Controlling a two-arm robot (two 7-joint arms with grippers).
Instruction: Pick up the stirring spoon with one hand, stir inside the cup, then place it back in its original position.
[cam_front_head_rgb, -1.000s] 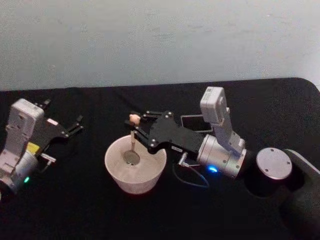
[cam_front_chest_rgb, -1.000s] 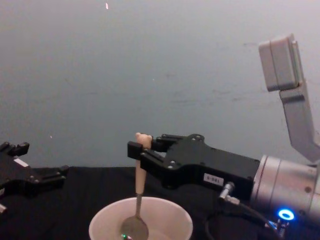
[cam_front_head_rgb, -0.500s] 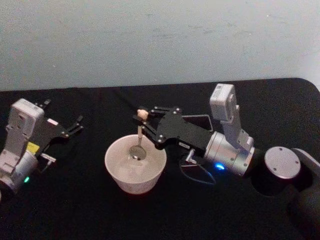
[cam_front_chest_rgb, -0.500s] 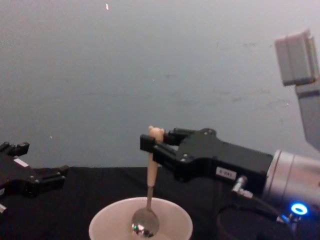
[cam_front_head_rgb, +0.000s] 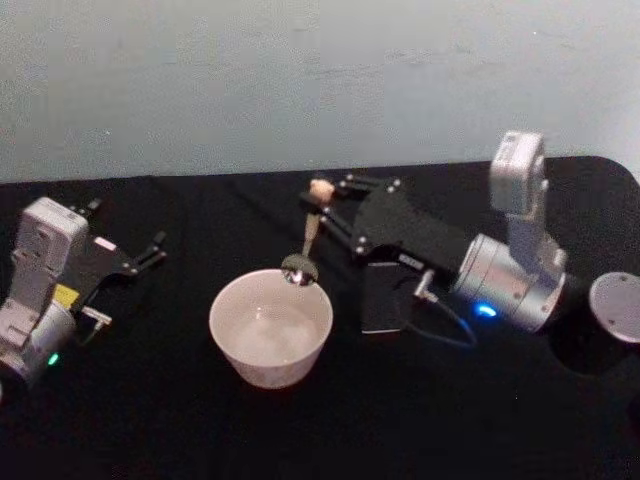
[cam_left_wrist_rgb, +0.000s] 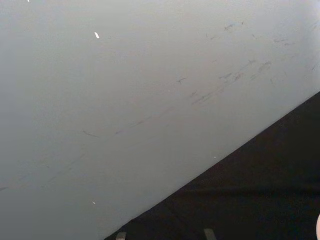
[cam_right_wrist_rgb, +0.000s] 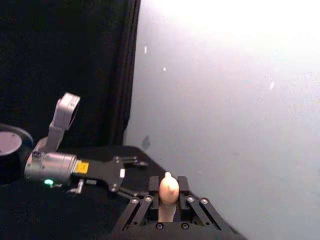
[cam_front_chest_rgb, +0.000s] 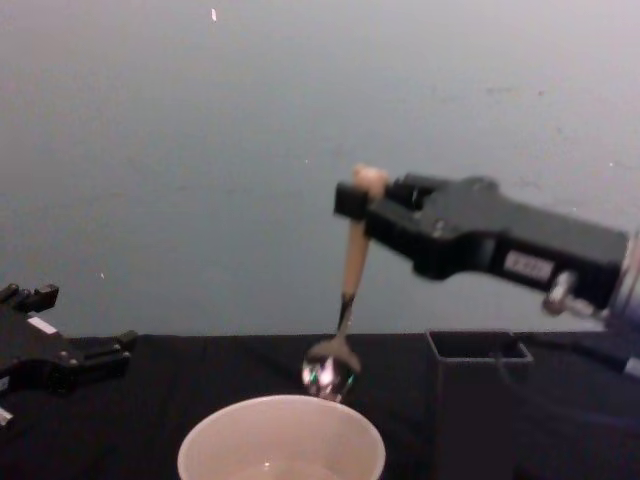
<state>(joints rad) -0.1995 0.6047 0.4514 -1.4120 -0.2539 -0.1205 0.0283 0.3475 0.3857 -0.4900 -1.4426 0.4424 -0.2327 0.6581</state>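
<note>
Change since half a second ago: spoon (cam_front_head_rgb: 304, 243) has come up out of the cup (cam_front_head_rgb: 262, 365). Its bowl was down inside; now it hangs clear of the rim, above the far edge on the side nearer the holder (cam_front_head_rgb: 385, 296). My right arm has shifted up and toward my right, so the holder, hidden behind it before, now shows just beside the cup. In the chest view the bowl (cam_front_chest_rgb: 331, 370) sits above the cup (cam_front_chest_rgb: 300, 440), not touching, with the holder (cam_front_chest_rgb: 478, 400) to its right.

Right tool (cam_front_head_rgb: 326, 203) is clenched on the beige handle just under the bear head; spoon hangs nearly upright, bowl down, tilted slightly. Arm reaches in from my right, roughly level, wrist over the holder. In the right wrist view the bear head (cam_right_wrist_rgb: 167, 187) stands between the fingers.

Left tool (cam_front_head_rgb: 125, 228) hovers at my left above the counter (cam_front_head_rgb: 150, 420), released, well apart from the cup, unchanged.
</note>
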